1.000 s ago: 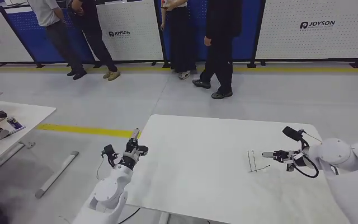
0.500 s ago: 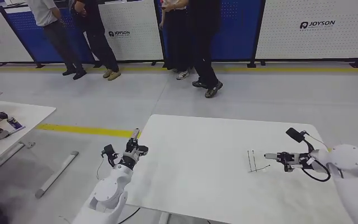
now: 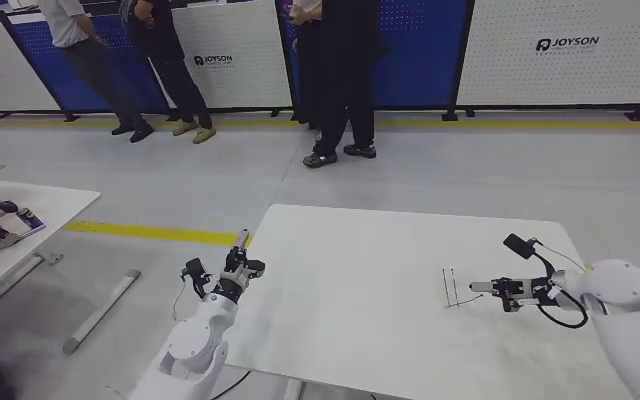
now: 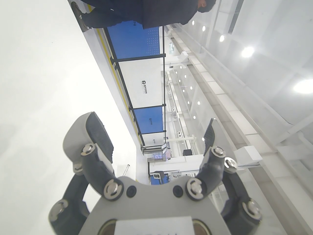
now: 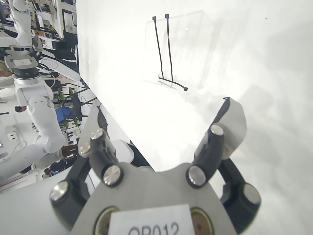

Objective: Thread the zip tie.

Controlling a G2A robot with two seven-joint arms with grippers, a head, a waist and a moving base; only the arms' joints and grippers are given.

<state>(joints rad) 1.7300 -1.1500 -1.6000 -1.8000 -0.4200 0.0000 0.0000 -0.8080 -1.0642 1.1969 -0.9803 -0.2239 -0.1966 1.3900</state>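
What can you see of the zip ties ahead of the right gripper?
Three thin black zip ties, plastic by the look, lie flat on the white table. Two lie side by side, nearly parallel, with their square heads at the end farther from the right gripper. The third tie lies across their near tips. None is threaded or looped. A faint clear sheet or box seems to surround them; I cannot tell which. The open gripper is short of them, touching nothing.

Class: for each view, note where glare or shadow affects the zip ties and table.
Top view: even light, zip ties thin dark lines on the table. Right wrist view: table glares white, soft shadows beside the zip ties. Left wrist view: ceiling lamps flare.
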